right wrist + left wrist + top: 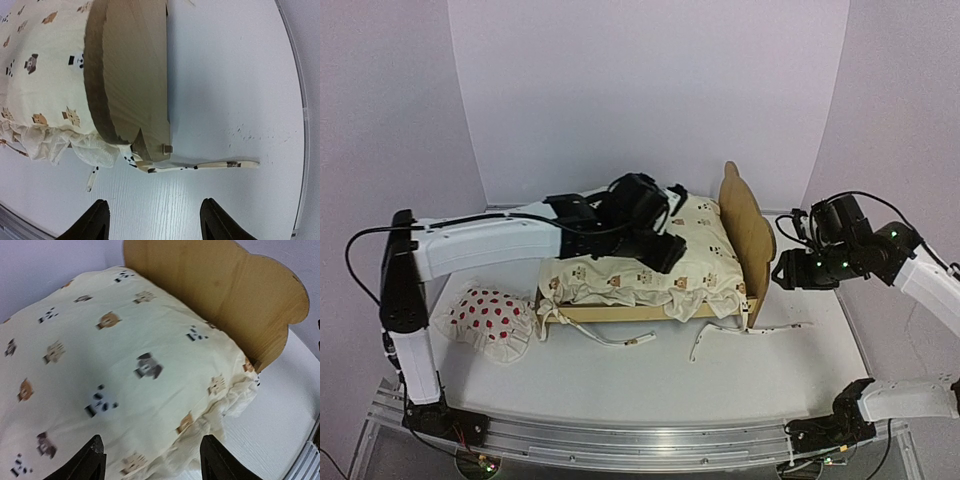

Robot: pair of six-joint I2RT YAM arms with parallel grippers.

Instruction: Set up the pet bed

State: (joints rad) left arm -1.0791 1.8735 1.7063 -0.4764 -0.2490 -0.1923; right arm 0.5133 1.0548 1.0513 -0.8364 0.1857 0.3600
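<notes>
left gripper (pixel 152 465): jaws spread pretty wide, nothing between them. It hangs just over the near, headboard-end part of the quilt, and the fingertips don't touch the fabric.
right gripper (pixel 155 222): also open and holding nothing, only bare desk (pixel 235 75) showing between the fingers.
pet bed (pixel 620 313): directly under the left gripper, and just ahead of the right gripper's fingertips. It's a pale plywood frame standing flat on the desk.
headboard (pixel 130 75): the bear-ear end, upright. It's the part of the bed closest to the right gripper, and it sits ahead of the left gripper, past the quilt.
quilt (pixel 125 355): cream with little animal faces, lying on the bed right below the left gripper. Its ruffled edge spills over the near side rail.
tie strap (pixel 215 164): lying loose on the desk, running out from the headboard's corner, just in front of the right gripper.
pillow (pixel 490 318): white with red dots, on the desk past the foot of the bed. It's well back from the left gripper, beside that arm.
</notes>
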